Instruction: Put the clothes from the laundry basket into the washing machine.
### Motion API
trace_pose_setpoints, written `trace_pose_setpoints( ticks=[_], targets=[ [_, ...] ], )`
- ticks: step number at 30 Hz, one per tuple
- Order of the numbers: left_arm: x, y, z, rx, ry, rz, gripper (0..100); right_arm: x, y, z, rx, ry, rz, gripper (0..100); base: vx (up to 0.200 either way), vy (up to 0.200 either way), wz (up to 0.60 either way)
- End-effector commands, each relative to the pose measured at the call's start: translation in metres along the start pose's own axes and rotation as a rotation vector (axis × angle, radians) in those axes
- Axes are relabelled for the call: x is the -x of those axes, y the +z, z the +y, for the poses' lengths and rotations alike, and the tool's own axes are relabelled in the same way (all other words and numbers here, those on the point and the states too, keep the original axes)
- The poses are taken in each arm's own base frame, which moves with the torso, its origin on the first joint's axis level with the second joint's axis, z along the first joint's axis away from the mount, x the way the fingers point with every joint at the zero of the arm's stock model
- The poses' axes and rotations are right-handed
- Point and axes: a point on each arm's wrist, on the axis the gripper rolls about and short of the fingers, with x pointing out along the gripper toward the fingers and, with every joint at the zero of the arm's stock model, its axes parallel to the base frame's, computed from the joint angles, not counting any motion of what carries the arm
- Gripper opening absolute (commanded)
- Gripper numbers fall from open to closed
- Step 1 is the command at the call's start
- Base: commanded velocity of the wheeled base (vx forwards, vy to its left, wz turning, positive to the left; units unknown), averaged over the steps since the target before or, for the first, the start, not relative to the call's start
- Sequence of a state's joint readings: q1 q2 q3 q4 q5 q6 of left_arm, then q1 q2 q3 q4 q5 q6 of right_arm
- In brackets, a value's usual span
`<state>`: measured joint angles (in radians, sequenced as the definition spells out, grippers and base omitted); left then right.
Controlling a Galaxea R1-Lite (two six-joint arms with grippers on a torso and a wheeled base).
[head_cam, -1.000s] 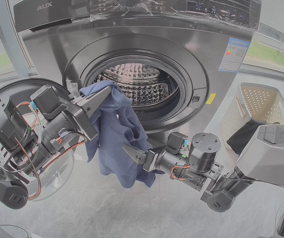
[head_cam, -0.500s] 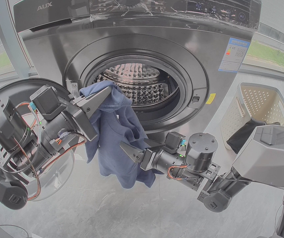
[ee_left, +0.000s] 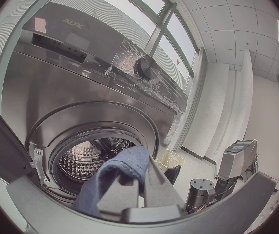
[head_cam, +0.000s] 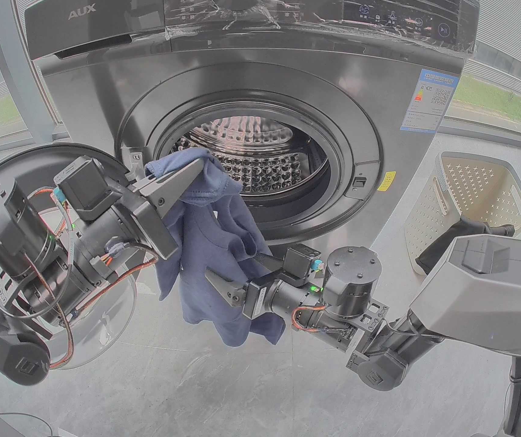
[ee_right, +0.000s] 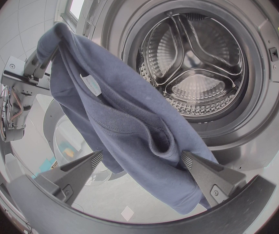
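R gripper (head_cam: pixel 239 271) is sitting low w/ jaws wide, straddling the shirt's (head_cam: pixel 212 244) hanging lower half. It's prob. lining up a second grip so the loose fabric isn't snagging on the rim, and it isn't clamping yet. L gripper (head_cam: pixel 195 170) is pinching the shirt's top edge and holding it up before the washer (head_cam: pixel 345 110) mouth, so the cloth is draping free, off the floor. Drum (head_cam: pixel 254 153) is gaping behind, w/ the door (head_cam: pixel 30 160) hanging open to the robot's left. Basket (head_cam: pixel 485 189) is standing farther right, w/ a dark garment (head_cam: pixel 448 247) spilling over its edge, prob. next.
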<state>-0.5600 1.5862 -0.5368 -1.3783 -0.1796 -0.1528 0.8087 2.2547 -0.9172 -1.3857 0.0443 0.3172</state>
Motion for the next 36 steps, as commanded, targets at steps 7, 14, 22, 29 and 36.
trace_pose_setpoints(
  ticks=[7,14,22,29,36],
  targets=[
    [0.001,0.001,-0.001,0.002,-0.005,-0.002,0,-0.015,-0.003,-0.011,0.016,-0.031,0.025,100,0.000,0.000,0.00],
    [0.001,0.000,-0.002,0.001,-0.009,0.000,0,-0.038,0.003,-0.030,0.071,-0.056,-0.012,100,0.000,0.000,0.00],
    [0.002,0.000,-0.002,0.001,-0.012,-0.002,0,-0.047,0.011,-0.019,0.077,0.016,-0.033,100,0.000,0.000,0.00],
    [0.001,-0.003,0.000,0.002,-0.002,0.007,0,-0.041,0.015,-0.013,0.130,0.100,-0.048,100,0.000,0.000,0.00],
    [-0.002,-0.002,0.002,-0.001,0.006,0.000,0,-0.015,0.012,0.005,0.123,0.160,0.002,100,0.000,0.000,0.00]
  ],
)
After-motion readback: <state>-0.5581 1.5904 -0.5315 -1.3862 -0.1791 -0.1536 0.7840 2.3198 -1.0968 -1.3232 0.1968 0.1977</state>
